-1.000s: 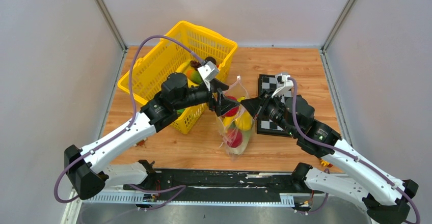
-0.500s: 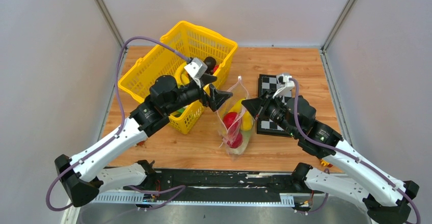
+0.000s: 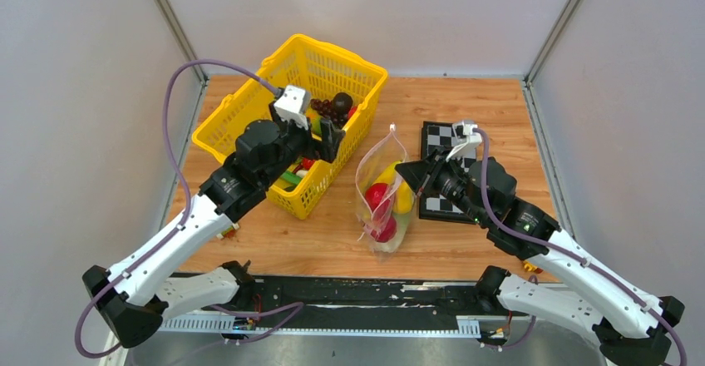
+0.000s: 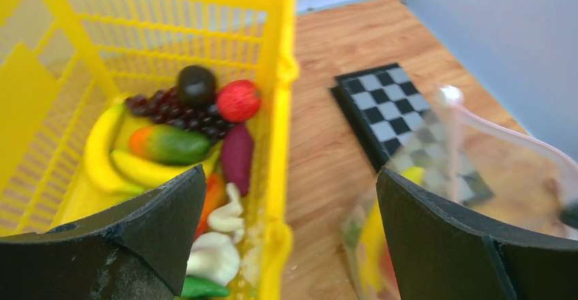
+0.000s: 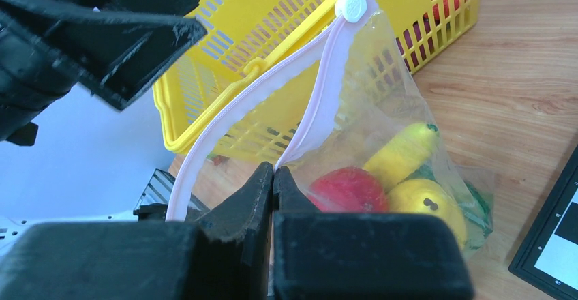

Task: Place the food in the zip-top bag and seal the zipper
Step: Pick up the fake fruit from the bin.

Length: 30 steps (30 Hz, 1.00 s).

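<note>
The clear zip-top bag [image 3: 384, 200] stands open at table centre, holding a red fruit [image 5: 349, 187], yellow fruits [image 5: 402, 153] and something green. My right gripper [image 5: 272, 170] is shut on the bag's pink zipper strip [image 5: 320, 106] and holds the mouth up; it also shows in the top view [image 3: 409, 170]. A white slider [image 5: 352, 5] sits at the strip's far end. My left gripper [image 3: 331, 137] is open and empty over the yellow basket's near right wall. More food lies in the basket: bananas [image 4: 109, 160], purple grapes [image 4: 170, 109], a red fruit [image 4: 238, 100].
The yellow mesh basket [image 3: 249, 104] stands at back left with several toys inside. A black-and-white chessboard [image 3: 441, 145] lies right of the bag, under my right arm. Grey walls close in three sides.
My left gripper has drawn back from the bag's mouth to the left and now hangs over the basket, open. A red fruit now lies in the bag. The right gripper has held still.
</note>
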### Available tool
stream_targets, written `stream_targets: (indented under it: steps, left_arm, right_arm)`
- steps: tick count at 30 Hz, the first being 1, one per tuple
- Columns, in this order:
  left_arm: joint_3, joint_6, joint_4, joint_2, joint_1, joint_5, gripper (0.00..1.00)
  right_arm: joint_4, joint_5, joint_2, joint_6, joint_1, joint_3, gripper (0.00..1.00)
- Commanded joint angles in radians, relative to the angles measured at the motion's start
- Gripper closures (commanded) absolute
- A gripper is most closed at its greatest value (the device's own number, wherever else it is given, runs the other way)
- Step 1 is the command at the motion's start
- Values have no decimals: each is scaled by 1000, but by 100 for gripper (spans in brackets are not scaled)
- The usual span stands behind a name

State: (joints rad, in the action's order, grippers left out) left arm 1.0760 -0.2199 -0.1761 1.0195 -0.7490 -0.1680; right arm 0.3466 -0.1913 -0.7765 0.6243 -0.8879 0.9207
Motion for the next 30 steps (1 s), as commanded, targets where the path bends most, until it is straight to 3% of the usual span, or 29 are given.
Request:
stream_targets:
  steps: [1, 7, 15, 22, 30]
  left_arm:
    - [-2, -132, -26, -23, 113, -101, 0]
    - [-5, -227, -102, 39, 279, -63, 0]
    - [70, -215, -208, 312, 389, -33, 0]
    - [62, -223, -133, 536, 453, -35, 0]
    - [44, -236, -16, 649, 467, -62, 0]
  right_arm:
    - [-28, -12, 20, 1, -2, 11, 100]
    - [-32, -8, 15, 2, -2, 15, 100]
    - [-32, 4, 0, 5, -2, 25, 100]
    - [-24, 3, 9, 5, -2, 27, 100]
    - [-32, 9, 0, 6, -1, 18, 100]
